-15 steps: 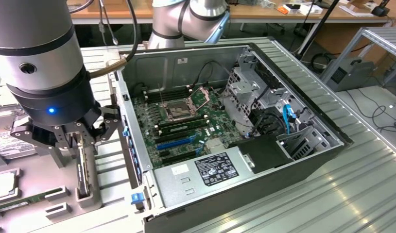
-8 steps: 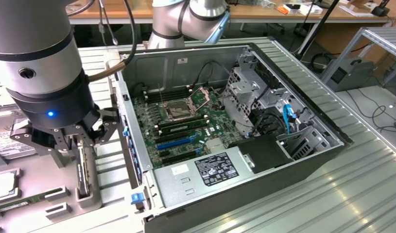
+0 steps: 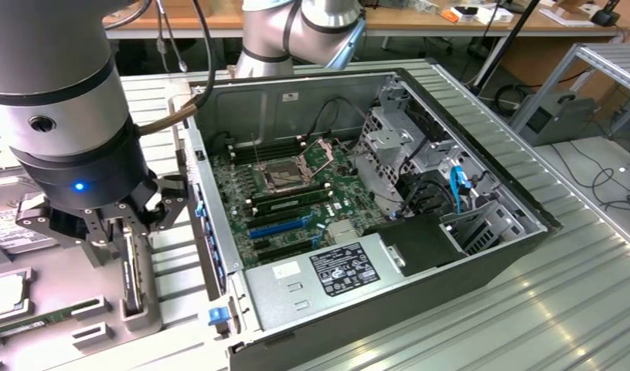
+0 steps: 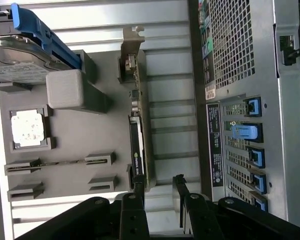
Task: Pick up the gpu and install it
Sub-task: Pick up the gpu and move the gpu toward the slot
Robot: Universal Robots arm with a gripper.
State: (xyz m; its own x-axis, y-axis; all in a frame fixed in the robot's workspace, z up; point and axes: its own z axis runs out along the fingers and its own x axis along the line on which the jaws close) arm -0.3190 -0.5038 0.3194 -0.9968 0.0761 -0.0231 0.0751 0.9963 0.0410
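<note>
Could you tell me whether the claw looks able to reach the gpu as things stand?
Probably yes: the open claw hangs close above the gpu, which stands on edge in the grey tray beside the computer case, with nothing between them.

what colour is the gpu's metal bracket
Silver-grey. The bracket at the end of the black gpu shows best in the wrist view.

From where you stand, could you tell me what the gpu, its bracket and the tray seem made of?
Gpu: matte black casing, likely plastic.
Bracket: bare silvery sheet metal, thin, bent at the tip, with a dull sheen.
Tray: flat matte grey with moulded blocks, probably plastic, possibly printed.
</note>
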